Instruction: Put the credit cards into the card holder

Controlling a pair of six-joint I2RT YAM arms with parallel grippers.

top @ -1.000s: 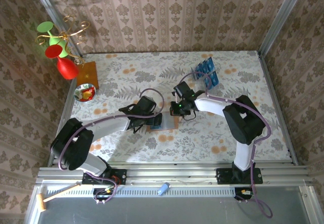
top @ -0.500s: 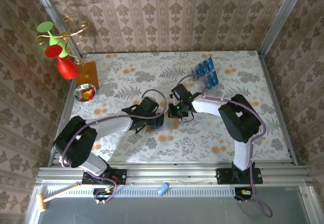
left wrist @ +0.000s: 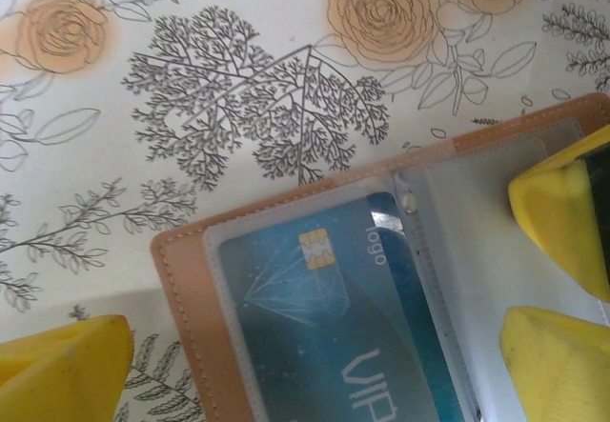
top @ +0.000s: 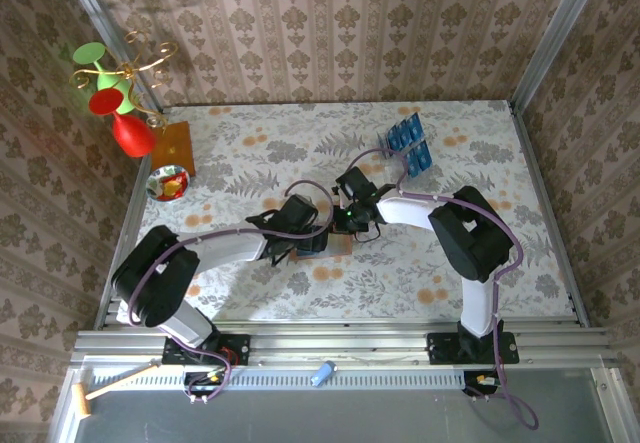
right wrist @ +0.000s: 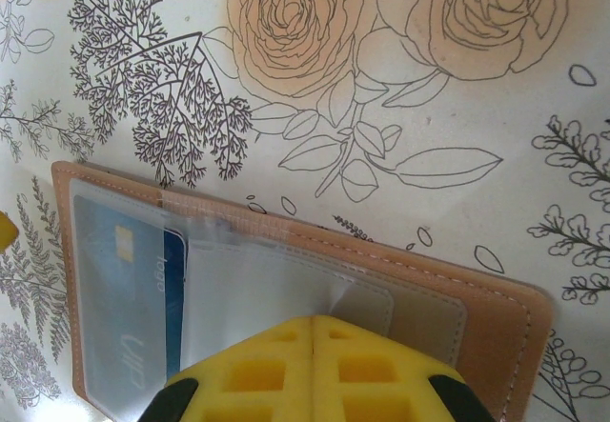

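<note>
— Left gripper [top: 305,239] stands wide open over the card holder [top: 340,247] with nothing held in it. What is its job here, do you think?

— Steadying, I'd judge. The card holder lies open and flat near the middle of the table [top: 250,143]. One blue card [left wrist: 324,346] already sits under the clear pocket of its left half. The right gripper [right wrist: 315,365] is closed, its tips down on the clear pocket of the right half.

— Has it pinched the film?

— I can't tell. The film bulges up just beside the tips, but no grip on it shows.

— So how should this step be done well?

— The right pocket probably needs its mouth open before a card goes in. I'd have the right tips press lightly and drag, not dig, because the film is thin and will crease. The left fingers should close down on the leather edge, not on the seated card, or that one may slide out. The holder is light and would skate over the flowered cloth, so it needs pinning before anything pulls on it.

— And the next card?

— The remaining cards [top: 408,145] stand in a clear rack [top: 385,149] at the far right, well apart from the holder. Each should be gripped by a short edge, so its long side can lead into the slot.
</note>
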